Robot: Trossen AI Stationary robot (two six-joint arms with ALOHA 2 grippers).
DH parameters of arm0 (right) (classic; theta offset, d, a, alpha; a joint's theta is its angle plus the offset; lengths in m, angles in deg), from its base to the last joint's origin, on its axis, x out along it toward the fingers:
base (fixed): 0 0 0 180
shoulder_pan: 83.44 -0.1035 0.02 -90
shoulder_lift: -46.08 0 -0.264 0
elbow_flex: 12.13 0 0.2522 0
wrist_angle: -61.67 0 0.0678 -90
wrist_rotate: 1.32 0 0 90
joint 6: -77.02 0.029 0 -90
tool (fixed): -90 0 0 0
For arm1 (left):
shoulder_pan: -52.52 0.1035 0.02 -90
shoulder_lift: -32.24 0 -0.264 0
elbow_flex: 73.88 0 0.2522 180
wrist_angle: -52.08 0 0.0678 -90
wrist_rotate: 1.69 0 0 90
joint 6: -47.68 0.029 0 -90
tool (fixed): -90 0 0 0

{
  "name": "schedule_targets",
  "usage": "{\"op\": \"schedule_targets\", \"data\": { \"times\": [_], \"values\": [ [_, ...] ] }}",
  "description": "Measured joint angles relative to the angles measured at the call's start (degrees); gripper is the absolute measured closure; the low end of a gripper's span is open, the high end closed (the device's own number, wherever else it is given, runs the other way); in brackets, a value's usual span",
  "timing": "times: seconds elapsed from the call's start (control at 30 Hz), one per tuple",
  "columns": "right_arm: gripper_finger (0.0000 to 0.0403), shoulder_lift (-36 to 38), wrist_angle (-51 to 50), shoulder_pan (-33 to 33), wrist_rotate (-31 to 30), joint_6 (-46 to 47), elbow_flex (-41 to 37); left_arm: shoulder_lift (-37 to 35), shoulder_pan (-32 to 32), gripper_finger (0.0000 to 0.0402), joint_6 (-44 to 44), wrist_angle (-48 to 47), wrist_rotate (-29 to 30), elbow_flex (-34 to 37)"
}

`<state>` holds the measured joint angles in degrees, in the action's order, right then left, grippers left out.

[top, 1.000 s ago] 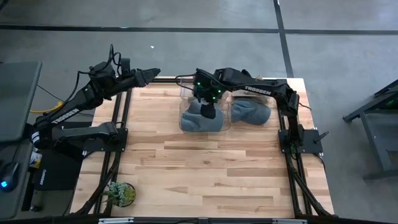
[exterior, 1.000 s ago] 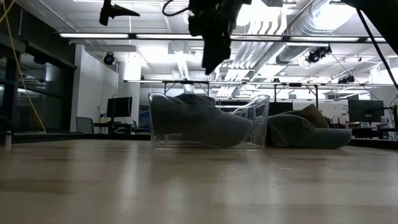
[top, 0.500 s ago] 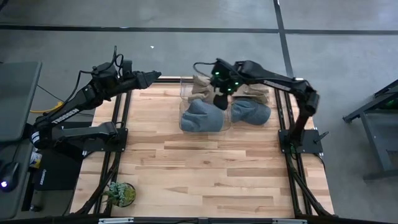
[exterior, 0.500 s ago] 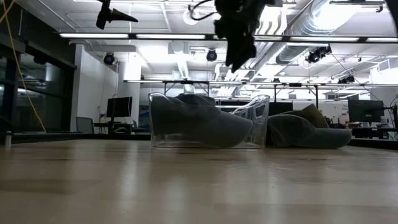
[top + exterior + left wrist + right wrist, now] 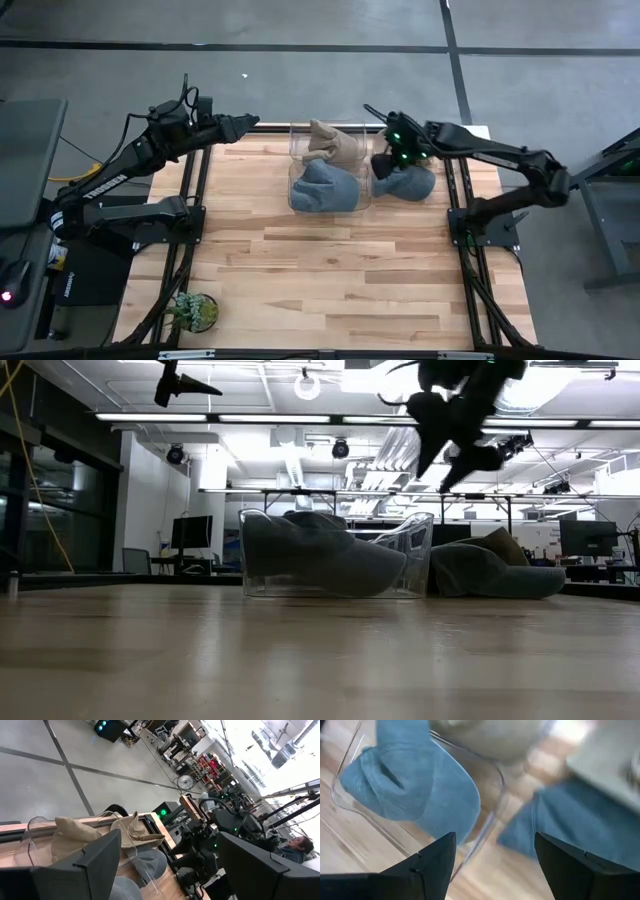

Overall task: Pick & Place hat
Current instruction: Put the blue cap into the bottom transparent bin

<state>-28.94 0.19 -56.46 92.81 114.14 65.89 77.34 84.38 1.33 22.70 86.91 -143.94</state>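
Two clear bins stand one behind the other at the table's far middle. A blue hat (image 5: pixel 322 190) lies in the near one and a tan hat (image 5: pixel 336 147) in the far one. A second blue hat (image 5: pixel 410 185) lies flat on the table just right of the near bin. My right gripper (image 5: pixel 383 164) hovers open, high above the gap between the near bin and this hat (image 5: pixel 590 820), and touches nothing. My left gripper (image 5: pixel 250 120) waits open, raised beyond the table's far left corner.
A small potted plant (image 5: pixel 195 311) stands at the near left corner. The wide wooden top in front of the bins is bare. In the low view a tan shape (image 5: pixel 505 544) rises behind the loose blue hat (image 5: pixel 490 580). A person (image 5: pixel 299 845) shows beyond the table.
My right gripper has travelled from above the blue hat in the near bin toward the table's right edge, staying high, and now hangs over the gap beside the loose blue hat. The hats and the bins have kept their places.
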Motion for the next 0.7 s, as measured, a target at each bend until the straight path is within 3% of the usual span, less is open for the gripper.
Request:
{"op": "schedule_targets", "data": {
  "times": [0.4,0.7],
  "values": [
    [0.0139,17.2,9.5,0.0,-2.5,24.2,-24.0,0.0,0.0,0.0099,0.0,0.0,-0.2,0.0],
    [0.0139,25.0,10.2,0.0,-10.1,34.8,-31.9,0.0,0.0,0.0099,0.0,0.0,-0.2,0.0]
  ]
}}
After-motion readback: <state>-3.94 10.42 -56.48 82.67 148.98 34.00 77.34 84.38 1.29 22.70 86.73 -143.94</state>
